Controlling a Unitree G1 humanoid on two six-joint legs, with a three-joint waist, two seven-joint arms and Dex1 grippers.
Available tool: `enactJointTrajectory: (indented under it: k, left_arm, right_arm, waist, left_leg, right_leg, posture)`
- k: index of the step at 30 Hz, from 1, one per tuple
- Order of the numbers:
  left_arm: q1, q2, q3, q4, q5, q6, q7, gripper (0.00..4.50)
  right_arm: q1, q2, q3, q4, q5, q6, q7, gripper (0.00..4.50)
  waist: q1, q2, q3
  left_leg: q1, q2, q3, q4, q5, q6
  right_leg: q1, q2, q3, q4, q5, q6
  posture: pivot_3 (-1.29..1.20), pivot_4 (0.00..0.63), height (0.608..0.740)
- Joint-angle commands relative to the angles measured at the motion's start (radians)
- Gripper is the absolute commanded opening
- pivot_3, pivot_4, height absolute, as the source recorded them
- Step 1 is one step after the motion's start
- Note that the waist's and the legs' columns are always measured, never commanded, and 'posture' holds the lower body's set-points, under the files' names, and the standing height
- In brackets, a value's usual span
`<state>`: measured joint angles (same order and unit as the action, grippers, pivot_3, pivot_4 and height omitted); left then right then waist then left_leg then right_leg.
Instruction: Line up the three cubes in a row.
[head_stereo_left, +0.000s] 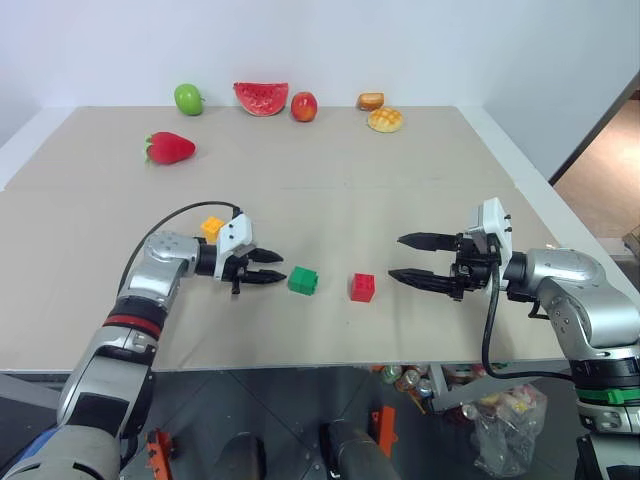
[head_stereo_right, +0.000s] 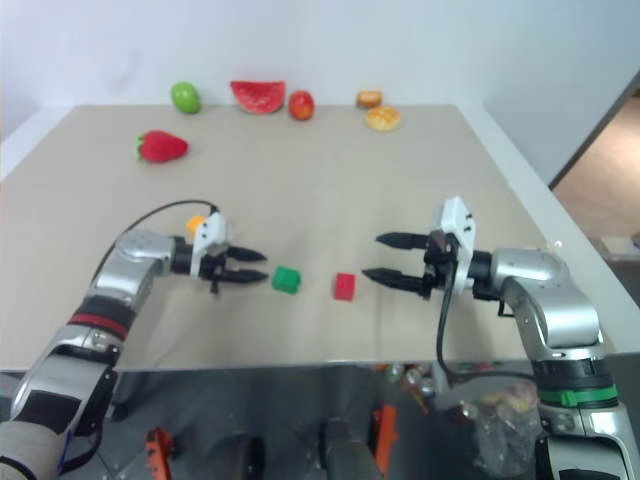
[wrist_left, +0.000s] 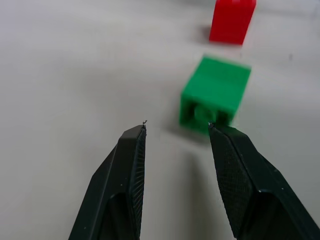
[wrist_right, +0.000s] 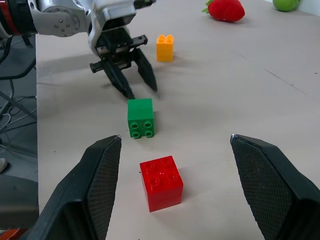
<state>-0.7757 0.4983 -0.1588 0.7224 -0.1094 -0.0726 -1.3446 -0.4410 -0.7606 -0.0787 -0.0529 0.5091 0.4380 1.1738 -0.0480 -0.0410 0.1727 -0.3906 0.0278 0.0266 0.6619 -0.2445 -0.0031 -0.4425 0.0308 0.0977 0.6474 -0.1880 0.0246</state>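
Observation:
Three cubes lie on the beige table. The green cube rests on its side, studs facing my right gripper. To its right the red cube stands studs up. The yellow-orange cube stands behind my left wrist. My left gripper points right, its tips just short of the green cube, fingers a little apart with nothing between them. My right gripper hangs wide open and empty to the right of the red cube, pointing left.
Toy fruits sit at the far side: a strawberry, a green apple, a watermelon slice, a red fruit and two bread pieces. The table's front edge runs just below the cubes.

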Motion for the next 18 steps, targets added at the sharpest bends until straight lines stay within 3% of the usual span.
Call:
enactJointTrajectory:
  k: [1, 7, 18]
  left_arm:
    - [0.018, 0.043, 0.006, 0.036, 0.027, -0.056, -0.004, 2.03]
    - [0.034, 0.060, 0.028, 0.067, 0.016, -0.066, 0.009, 2.03]
    - [-0.063, -0.039, 0.129, -0.101, -0.155, 0.179, 0.049, 2.03]
  right_arm:
    - [-0.012, -0.007, -0.025, -0.026, 0.013, -0.011, -0.003, 3.60]
    - [-0.009, -0.010, -0.027, -0.028, 0.014, -0.010, -0.002, 3.60]
    - [-0.027, -0.009, -0.015, -0.013, 0.005, -0.015, 0.007, 3.60]
  waist:
    - [0.000, 0.000, 0.000]
    - [-0.003, 0.000, 0.000]
    - [0.001, 0.000, 0.000]
  left_leg:
    - [0.000, 0.000, 0.000, 0.000, 0.000, 0.000]
    - [0.001, 0.000, 0.001, 0.000, 0.000, 0.000]
    - [-0.001, 0.001, 0.000, 0.002, 0.000, 0.000]
  right_leg:
    - [0.000, 0.000, 0.000, 0.000, 0.000, 0.000]
    - [0.000, 0.000, 0.001, 0.001, 0.000, 0.000]
    - [0.000, 0.001, -0.001, 0.001, 0.001, -0.001]
  posture:
    - [0.00, 0.150, 0.740]
    - [0.00, 0.150, 0.740]
    - [0.00, 0.150, 0.740]
